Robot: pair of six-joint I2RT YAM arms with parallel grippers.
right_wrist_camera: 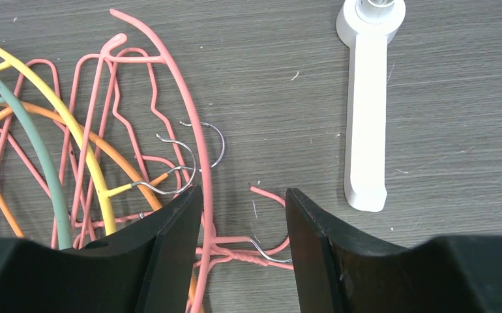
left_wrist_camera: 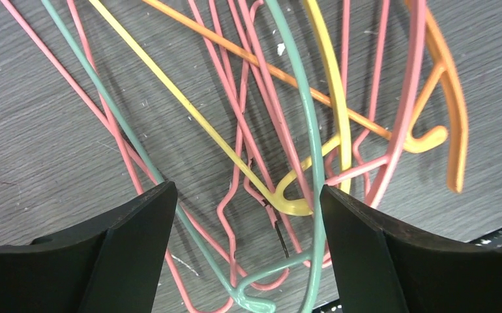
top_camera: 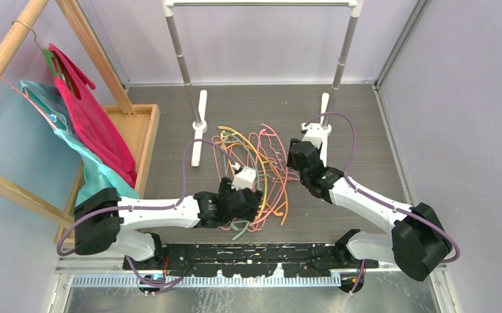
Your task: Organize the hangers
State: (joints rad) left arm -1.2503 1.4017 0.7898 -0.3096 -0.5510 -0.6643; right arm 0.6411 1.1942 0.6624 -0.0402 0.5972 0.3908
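A tangled pile of bare hangers lies on the grey table between the arms: several pink wire ones, plus thicker orange, yellow, pink and grey-green ones. My left gripper is open and hovers over the pile's near left side; in the left wrist view a grey-green hanger, a yellow hook and pink wires lie between its fingers. My right gripper is open at the pile's right edge; in the right wrist view a pink wire hook with a twisted neck lies between its fingers.
A white clothes rail stands at the back, its feet flanking the pile. A wooden rack at the left carries magenta and teal garments on hangers above a wooden tray. Purple walls enclose the table.
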